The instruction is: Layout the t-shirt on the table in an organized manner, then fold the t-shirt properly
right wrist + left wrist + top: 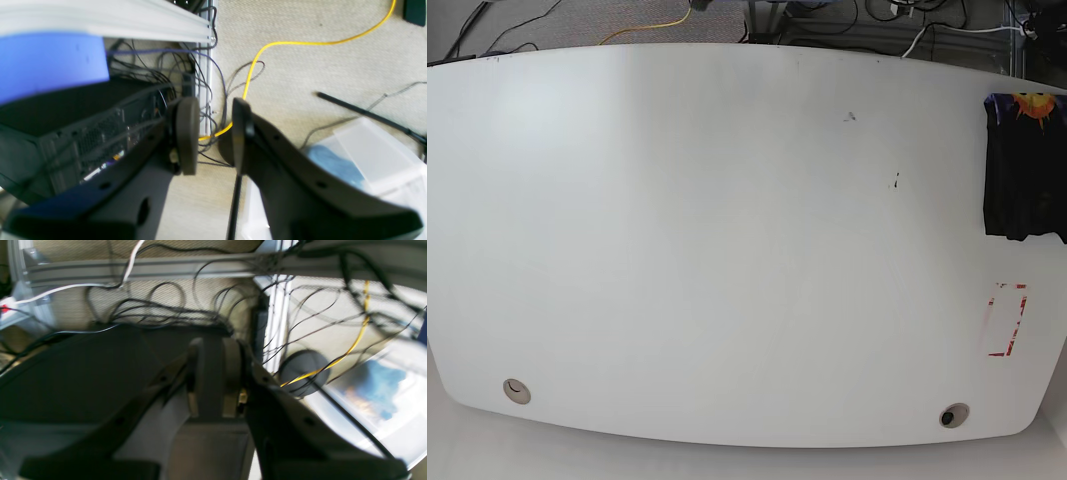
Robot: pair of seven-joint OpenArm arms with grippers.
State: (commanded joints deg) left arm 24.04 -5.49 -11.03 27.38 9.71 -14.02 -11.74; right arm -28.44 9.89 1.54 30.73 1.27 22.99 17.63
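The black t-shirt (1025, 165), soft cloth in a compact rectangle with an orange-and-purple print, lies at the right edge of the smooth white table (727, 250). Judged stage: folding complete, arms clear. Left gripper (213, 390) partly open, empty; right gripper (211, 133) released, over carpet.

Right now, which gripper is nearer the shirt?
Probably left: the shirt lies at its side of the table. The left gripper and right gripper both face floor cables.

t-shirt (1025, 165) cut off by base view's right edge
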